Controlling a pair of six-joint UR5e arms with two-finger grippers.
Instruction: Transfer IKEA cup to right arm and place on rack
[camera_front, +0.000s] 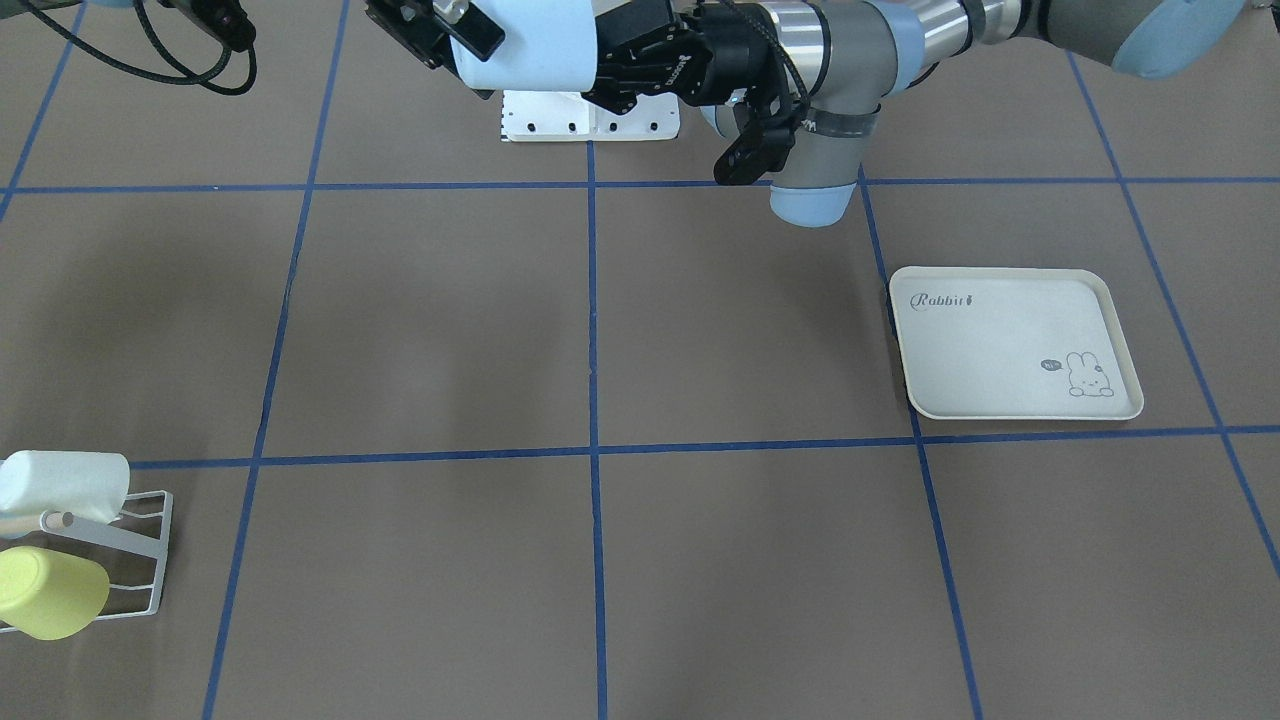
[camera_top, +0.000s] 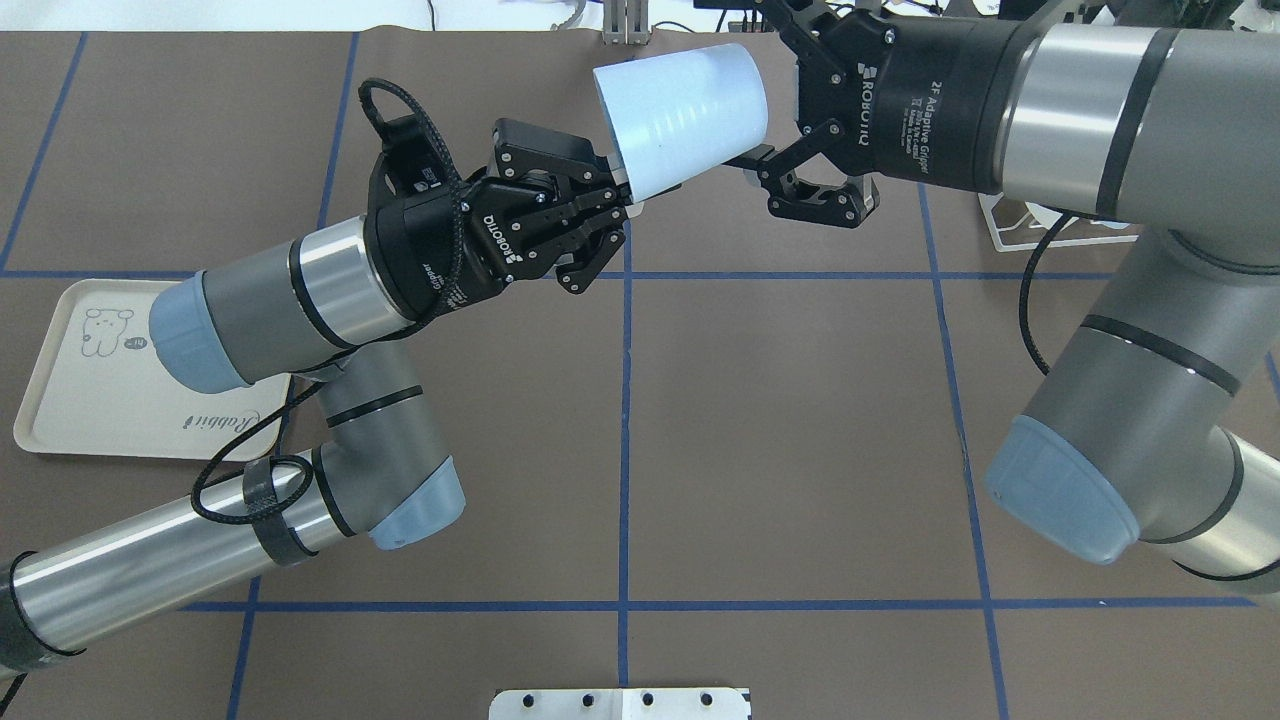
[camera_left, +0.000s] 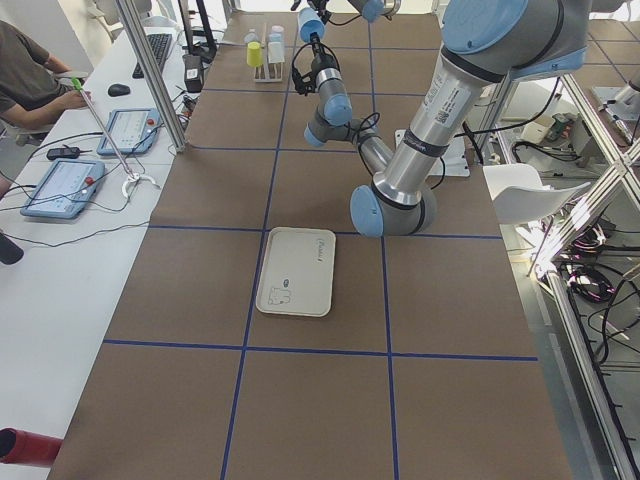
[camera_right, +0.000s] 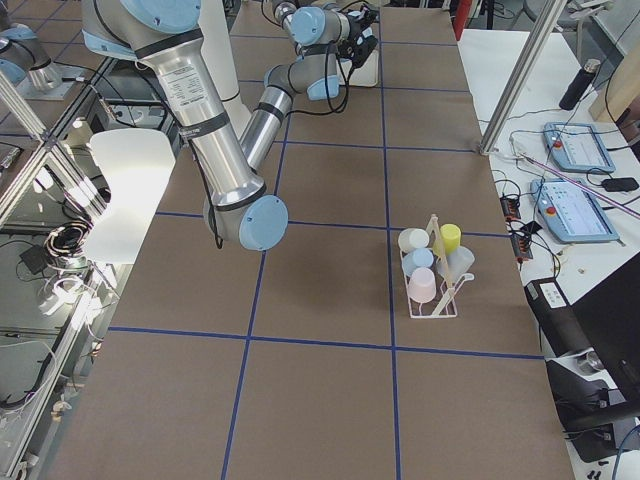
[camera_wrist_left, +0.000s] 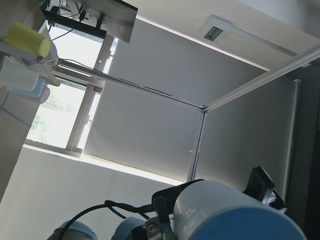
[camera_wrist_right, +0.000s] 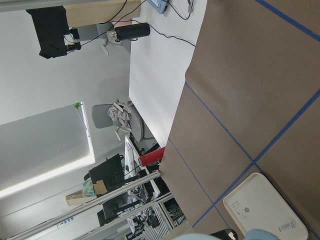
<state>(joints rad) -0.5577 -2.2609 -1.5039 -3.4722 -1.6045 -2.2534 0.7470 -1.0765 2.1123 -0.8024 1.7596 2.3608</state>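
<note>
pale blue cup (camera_top: 680, 115) above table (camera_top: 780, 420): left fingers (camera_top: 598, 200) grip its rim; right fingers (camera_top: 775, 162) straddle its base, open, not gripping.

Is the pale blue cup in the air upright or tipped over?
Tipped on its side: the cup lies about level in the air, with the left hand gripping its wide rim and its bottom pointing away.

Robot lab: grid-taped table (camera_front: 450, 330), ctrl pendants (camera_left: 62, 187).

A cream rabbit tray (camera_front: 1000, 350) lies flat on the brown table (camera_front: 750, 560), near blue tape lines (camera_front: 592, 400).
</note>
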